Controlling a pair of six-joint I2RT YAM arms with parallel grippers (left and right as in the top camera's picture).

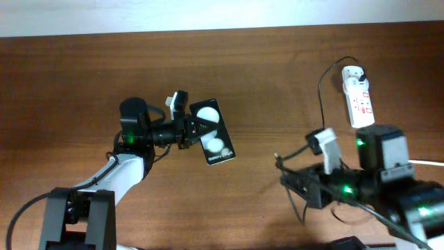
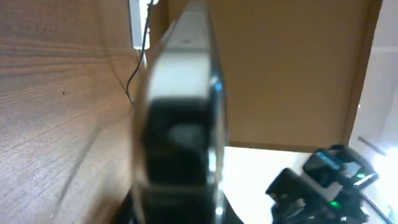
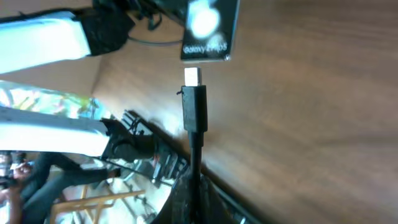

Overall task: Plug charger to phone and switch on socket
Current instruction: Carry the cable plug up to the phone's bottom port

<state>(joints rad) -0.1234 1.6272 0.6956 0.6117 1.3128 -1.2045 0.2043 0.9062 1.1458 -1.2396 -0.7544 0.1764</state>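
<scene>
The black phone [image 1: 214, 133] with two white round spots and small white lettering is held off the table by my left gripper [image 1: 189, 130], which is shut on its long side. It fills the left wrist view edge-on [image 2: 180, 118]. My right gripper [image 1: 295, 177] is shut on the charger cable [image 3: 194, 149], with the small plug tip [image 3: 193, 77] pointing at the phone's lettered end [image 3: 211, 28], a short gap apart. The thin black cable [image 1: 320, 83] runs to a black plug on the white power strip [image 1: 358, 97] at the back right.
The brown wooden table [image 1: 69, 90] spans the overhead view, with a white wall edge along its far side. The power strip's thick white cord [image 1: 427, 164] leads off at the right. Both arm bases stand at the near edge.
</scene>
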